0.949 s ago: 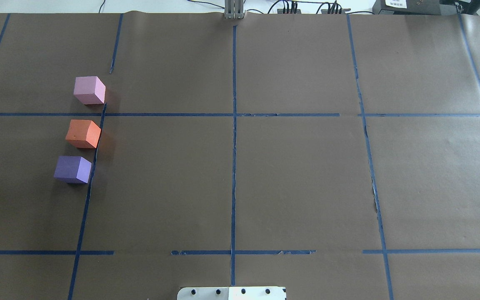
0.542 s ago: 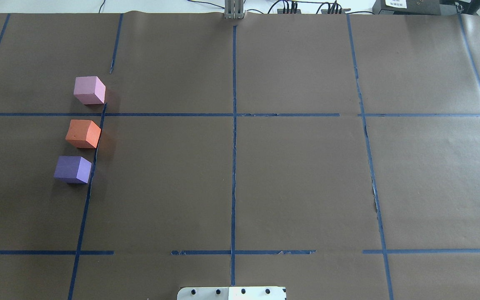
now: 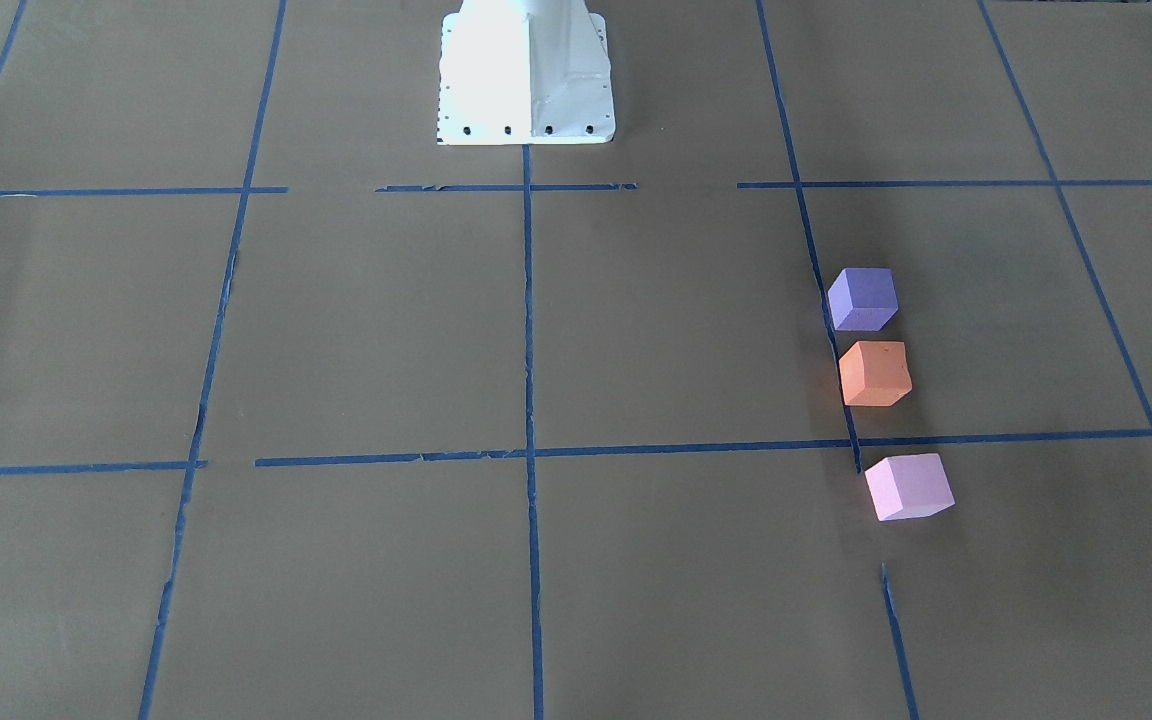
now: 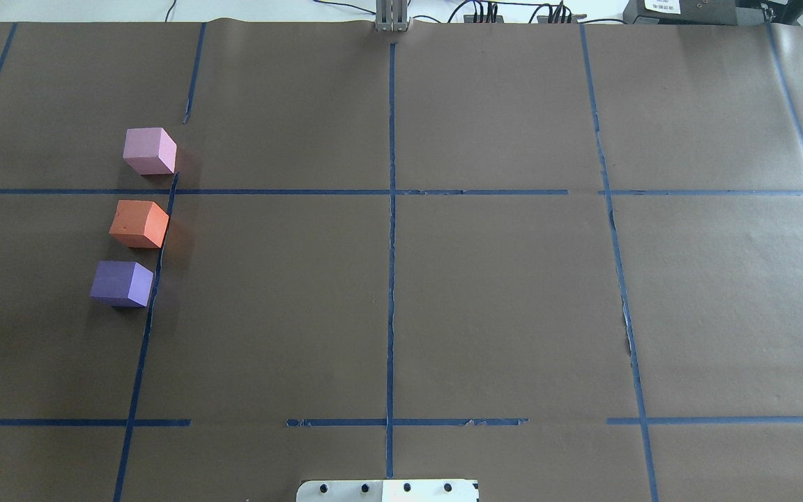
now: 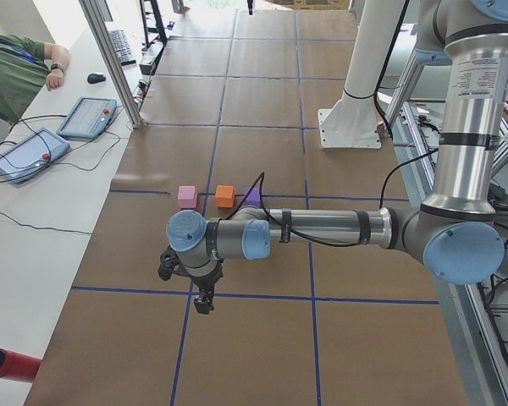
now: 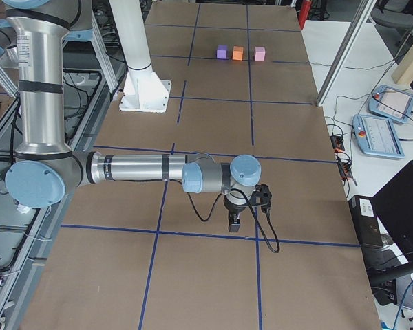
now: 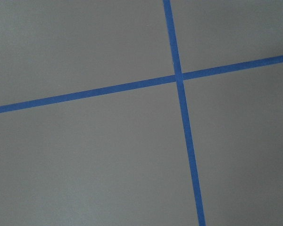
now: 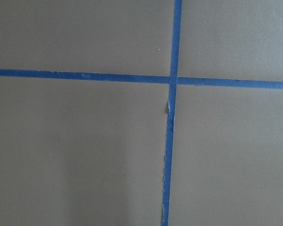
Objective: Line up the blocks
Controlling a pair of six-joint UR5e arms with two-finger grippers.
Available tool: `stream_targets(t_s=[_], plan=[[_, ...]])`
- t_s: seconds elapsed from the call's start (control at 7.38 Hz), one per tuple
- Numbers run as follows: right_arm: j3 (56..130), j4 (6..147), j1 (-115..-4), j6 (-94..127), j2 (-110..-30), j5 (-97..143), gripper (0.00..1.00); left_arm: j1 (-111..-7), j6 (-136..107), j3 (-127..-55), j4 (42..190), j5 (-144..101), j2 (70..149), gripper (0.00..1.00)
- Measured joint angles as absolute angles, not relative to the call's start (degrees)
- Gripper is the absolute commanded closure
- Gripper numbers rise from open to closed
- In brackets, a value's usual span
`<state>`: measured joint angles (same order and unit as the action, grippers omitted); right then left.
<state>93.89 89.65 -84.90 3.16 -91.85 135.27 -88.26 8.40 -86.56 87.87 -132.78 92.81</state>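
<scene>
Three foam cubes stand in a near-straight row on the brown paper at the table's left side: the pale pink block [image 4: 149, 150] farthest from me, the orange block [image 4: 139, 223] in the middle, the violet-purple block [image 4: 121, 283] nearest. They also show in the front view: purple [image 3: 863, 298], orange [image 3: 874, 373], pink [image 3: 908, 486]. None touch each other. My left gripper [image 5: 201, 300] shows only in the left side view, off to the table's left end, away from the blocks. My right gripper [image 6: 234, 223] shows in the right side view and at the top edge of the left side view, far from them. I cannot tell whether either is open or shut.
Blue tape lines [image 4: 391, 244] grid the brown paper. The white robot base [image 3: 524, 70] stands at the table's near middle edge. Both wrist views show only paper and a tape crossing [image 7: 178, 76]. An operator [image 5: 17, 72] and teach pendants [image 5: 86, 117] are beside the table.
</scene>
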Motion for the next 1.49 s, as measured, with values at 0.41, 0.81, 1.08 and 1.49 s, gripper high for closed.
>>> stream_targets(t_s=[0.41,0.81,1.08,1.49], plan=[[93.9,89.6,-84.9,3.2,-91.8,135.3,0.0,-88.3,7.7,-86.7,88.5,-132.8,92.8,0.0],[93.9,89.6,-84.9,3.2,-91.8,135.3,0.0,-89.2,7.6,-86.9,88.7,-132.8,92.9,0.0],[93.9,89.6,-84.9,3.2,-91.8,135.3,0.0,-89.8,7.6,-86.9,89.0,-132.8,92.9,0.0],[93.9,89.6,-84.9,3.2,-91.8,135.3,0.0,-90.2,7.6,-87.0,89.1,-132.8,92.9,0.0]])
